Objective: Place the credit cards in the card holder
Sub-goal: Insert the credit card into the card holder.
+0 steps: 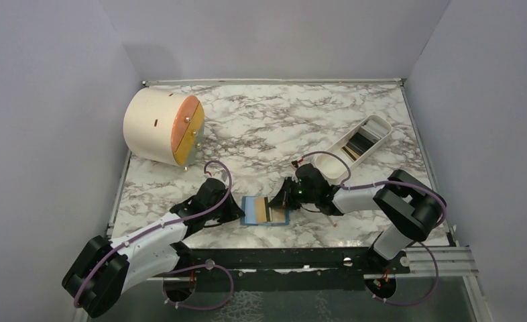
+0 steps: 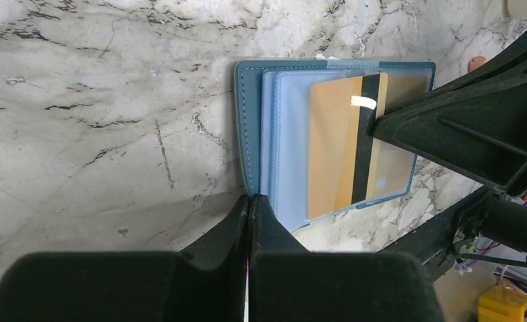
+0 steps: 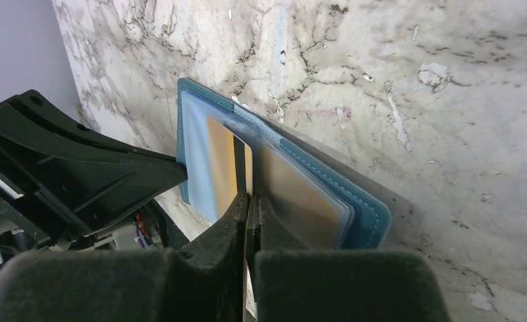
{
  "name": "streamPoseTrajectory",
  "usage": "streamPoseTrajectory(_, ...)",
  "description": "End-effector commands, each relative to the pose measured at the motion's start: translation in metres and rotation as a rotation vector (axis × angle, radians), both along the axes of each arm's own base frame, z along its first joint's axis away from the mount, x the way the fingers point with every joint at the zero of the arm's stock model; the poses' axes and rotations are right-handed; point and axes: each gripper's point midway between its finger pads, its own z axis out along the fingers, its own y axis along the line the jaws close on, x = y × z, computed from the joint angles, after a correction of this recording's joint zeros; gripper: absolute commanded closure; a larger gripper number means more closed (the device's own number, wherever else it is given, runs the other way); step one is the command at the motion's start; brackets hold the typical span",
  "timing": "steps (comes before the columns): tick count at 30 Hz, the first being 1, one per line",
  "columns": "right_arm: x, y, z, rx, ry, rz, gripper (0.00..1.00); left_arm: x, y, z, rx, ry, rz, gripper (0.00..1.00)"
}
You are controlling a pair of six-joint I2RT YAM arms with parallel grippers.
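Note:
The teal-blue card holder [image 1: 250, 210] lies open on the marble table between both arms, its lighter blue sleeves facing up [image 2: 251, 100] [image 3: 365, 208]. A gold-yellow credit card [image 2: 334, 154] with a dark stripe lies partly inside a clear sleeve, also seen from the right wrist [image 3: 220, 154]. My left gripper [image 2: 251, 199] is shut, its tips resting at the holder's left edge [image 1: 239, 209]. My right gripper [image 3: 251, 198] is shut too, its tips touching the card's stripe from the right [image 1: 285, 198]. More dark cards [image 1: 360, 142] sit in the white tray.
A white oblong tray [image 1: 379, 123] stands at the back right. A cream round box [image 1: 155, 124] with an orange drawer front lies at the back left. A thin stick with a red end [image 1: 330, 222] lies under the right arm. Walls enclose the table.

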Motion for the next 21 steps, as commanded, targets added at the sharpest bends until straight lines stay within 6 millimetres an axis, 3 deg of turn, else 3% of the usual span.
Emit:
streamPoseTrajectory(1,-0.002,0.005,-0.006,-0.023,-0.003,-0.023,0.97,-0.004,-0.005,-0.001,-0.036,0.018,-0.007,1.00)
streamPoseTrajectory(10,-0.003,-0.001,0.002,-0.085,-0.051,0.017,0.65,-0.004,-0.002,-0.003,-0.032,0.018,0.004,1.00)
streamPoseTrajectory(13,-0.005,-0.002,0.004,-0.087,-0.052,0.030,0.65,-0.004,-0.002,-0.003,-0.030,0.017,0.007,1.00)
streamPoseTrajectory(21,-0.013,0.007,0.003,-0.057,-0.024,0.056,0.76,-0.005,-0.002,-0.004,-0.039,0.020,0.010,1.00)
